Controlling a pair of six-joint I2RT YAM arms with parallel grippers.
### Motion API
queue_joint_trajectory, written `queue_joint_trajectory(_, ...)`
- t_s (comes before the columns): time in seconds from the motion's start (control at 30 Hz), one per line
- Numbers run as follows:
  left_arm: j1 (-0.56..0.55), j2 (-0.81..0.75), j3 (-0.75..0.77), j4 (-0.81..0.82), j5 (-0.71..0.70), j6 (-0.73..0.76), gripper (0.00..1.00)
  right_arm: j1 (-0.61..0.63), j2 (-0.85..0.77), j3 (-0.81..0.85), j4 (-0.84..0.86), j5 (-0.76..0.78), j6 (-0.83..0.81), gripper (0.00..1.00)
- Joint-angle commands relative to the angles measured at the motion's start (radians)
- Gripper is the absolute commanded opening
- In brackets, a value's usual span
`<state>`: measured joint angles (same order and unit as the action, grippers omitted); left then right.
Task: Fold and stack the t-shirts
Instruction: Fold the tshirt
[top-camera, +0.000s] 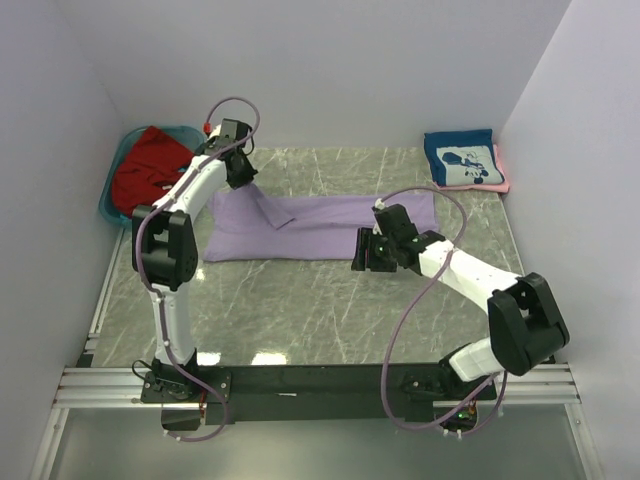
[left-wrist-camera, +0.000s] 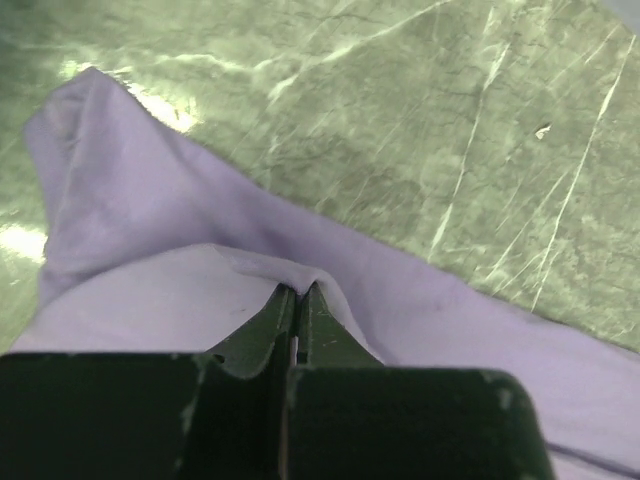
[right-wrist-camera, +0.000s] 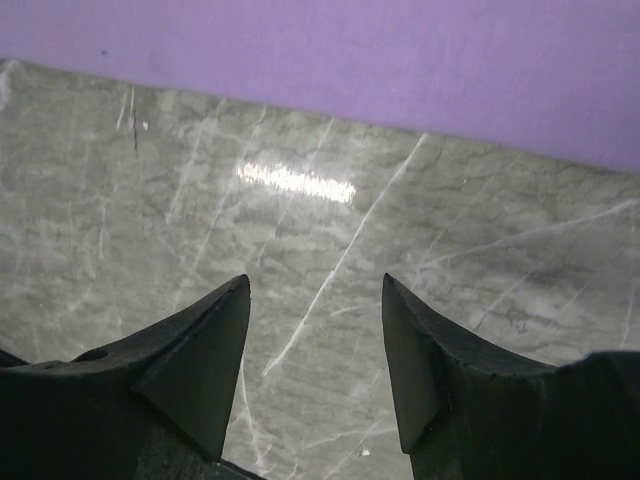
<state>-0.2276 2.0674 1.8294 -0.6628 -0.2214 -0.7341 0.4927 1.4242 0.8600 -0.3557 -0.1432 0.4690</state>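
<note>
The lavender-purple t-shirt (top-camera: 320, 228) lies spread across the middle of the marble table. My left gripper (top-camera: 243, 182) is shut on a fold of its far left part, and the pinched cloth (left-wrist-camera: 290, 275) shows at the fingertips in the left wrist view. My right gripper (top-camera: 362, 252) is open and empty, low over bare marble just in front of the shirt's near edge (right-wrist-camera: 400, 70). The red t-shirt (top-camera: 150, 165) lies in the teal tub. The navy t-shirt with white graphic (top-camera: 462, 158) lies folded on the pink t-shirt (top-camera: 501, 170) at the far right corner.
The teal tub (top-camera: 118, 178) sits at the far left against the wall. White walls close in the table on the left, back and right. The arm bases and a metal rail (top-camera: 320, 382) run along the near edge.
</note>
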Motion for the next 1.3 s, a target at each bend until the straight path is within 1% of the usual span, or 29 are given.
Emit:
queue_joint_trajectory(0.0,0.007,0.028,0.038,0.077,0.033,0.009,0.02,-0.013,0.028,0.069,0.02,0.056,-0.03,0.62)
queue_joint_trajectory(0.13,0.013,0.049,0.033,0.084,0.04,0.004,0.02,-0.046,0.058,0.093,0.024,0.083,-0.041,0.62)
queue_joint_trajectory(0.27,0.03,0.046,0.015,0.088,0.024,-0.014,0.02,-0.123,0.088,0.102,0.038,0.076,-0.038,0.61)
queue_joint_trajectory(0.3,0.04,0.045,0.008,0.088,0.017,-0.022,0.02,-0.167,0.091,0.1,0.041,0.07,-0.035,0.61)
queue_joint_trajectory(0.37,0.051,0.039,-0.005,0.086,-0.004,-0.047,0.02,-0.215,0.104,0.096,0.052,0.047,-0.015,0.61)
queue_joint_trajectory(0.4,0.062,0.037,-0.01,0.085,-0.004,-0.054,0.02,-0.271,0.107,0.085,0.058,0.036,-0.009,0.6)
queue_joint_trajectory(0.5,0.073,0.039,-0.019,0.097,0.001,-0.057,0.02,-0.368,0.13,0.07,0.087,-0.002,0.02,0.6)
queue_joint_trajectory(0.6,0.074,0.054,-0.01,0.094,0.007,-0.053,0.02,-0.43,0.162,0.092,0.098,0.004,0.016,0.6)
queue_joint_trajectory(0.73,0.074,0.06,-0.012,0.098,0.011,-0.05,0.02,-0.473,0.2,0.145,0.115,0.01,0.013,0.59)
queue_joint_trajectory(0.8,0.074,0.059,-0.015,0.103,0.017,-0.047,0.02,-0.485,0.214,0.184,0.107,0.039,0.002,0.6)
queue_joint_trajectory(0.9,0.074,0.062,-0.012,0.097,0.027,-0.045,0.03,-0.488,0.252,0.25,0.074,0.105,-0.079,0.6)
queue_joint_trajectory(0.93,0.074,0.065,-0.01,0.095,0.028,-0.045,0.03,-0.488,0.274,0.267,0.051,0.122,-0.13,0.6)
queue_joint_trajectory(0.97,0.074,0.065,-0.01,0.095,0.031,-0.044,0.03,-0.52,0.281,0.28,0.046,0.119,-0.154,0.6)
queue_joint_trajectory(1.0,0.074,0.065,-0.012,0.097,0.034,-0.044,0.03,-0.523,0.288,0.289,0.046,0.107,-0.197,0.61)
queue_joint_trajectory(1.27,0.074,0.068,-0.012,0.092,0.054,-0.039,0.03,-0.579,0.321,0.293,0.046,0.059,-0.331,0.61)
